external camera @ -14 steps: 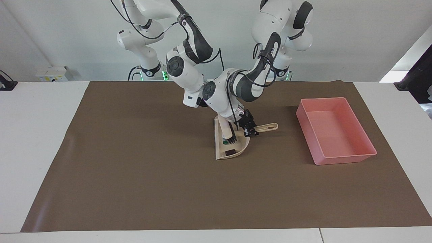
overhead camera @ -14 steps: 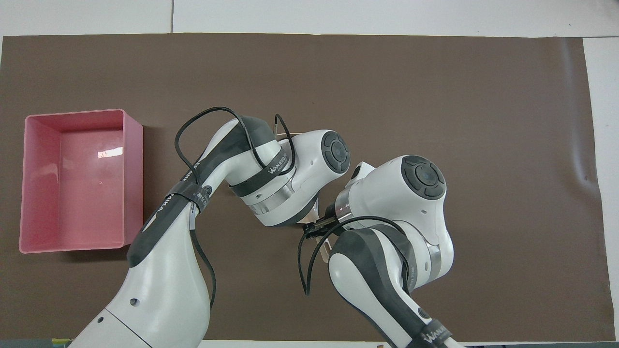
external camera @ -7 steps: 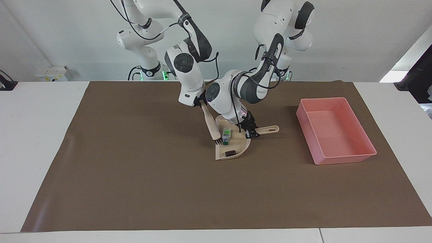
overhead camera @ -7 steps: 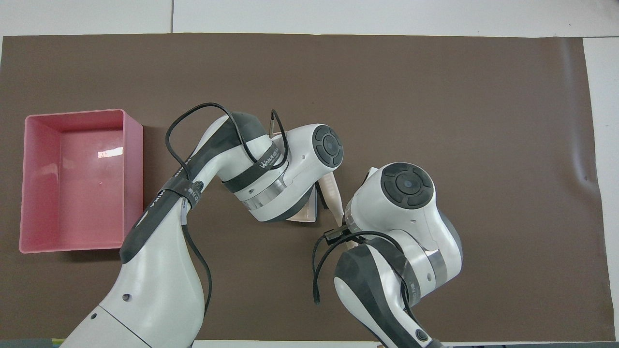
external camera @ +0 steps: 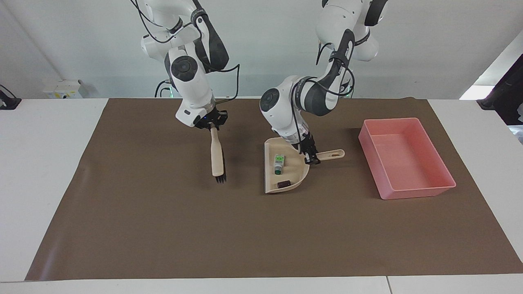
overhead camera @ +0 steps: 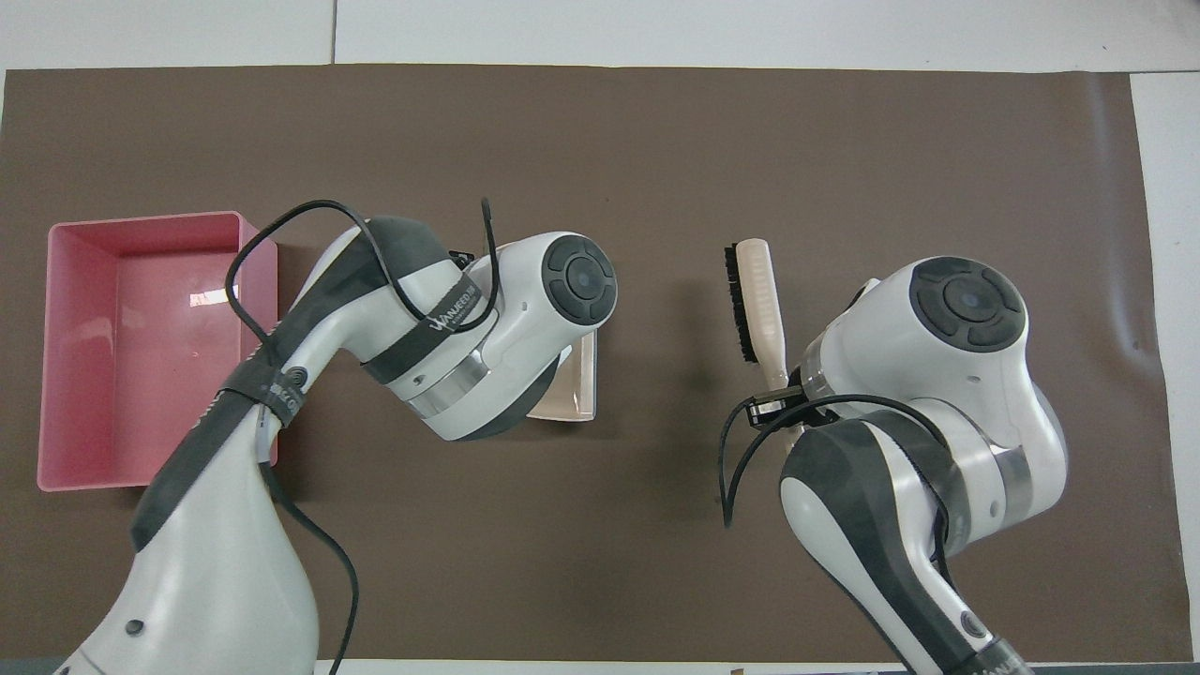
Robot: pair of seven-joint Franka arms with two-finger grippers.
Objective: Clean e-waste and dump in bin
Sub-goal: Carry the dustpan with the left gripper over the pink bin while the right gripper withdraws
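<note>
The e-waste lies in a beige dustpan (external camera: 290, 171): a white block with green bits (external camera: 278, 163) and a smaller dark brown block (external camera: 283, 184) near the pan's rim. My left gripper (external camera: 311, 158) is shut on the dustpan's handle (external camera: 331, 154). My right gripper (external camera: 212, 127) is shut on a beige brush (external camera: 216, 157) and holds it, bristles sideways, over the mat toward the right arm's end. The pink bin (external camera: 421, 190) stands beside the dustpan toward the left arm's end. In the overhead view my left arm hides the e-waste; an edge of the dustpan (overhead camera: 577, 394), the brush (overhead camera: 757, 300) and the bin (overhead camera: 150, 218) show.
A brown mat (external camera: 163, 228) covers most of the white table (external camera: 45, 163). The two arms' elbows hang over the mat's middle.
My right gripper has pulled the brush out of the dustpan and swung it away toward the right arm's end. The white block now shows. The dustpan has shifted slightly toward the bin.
</note>
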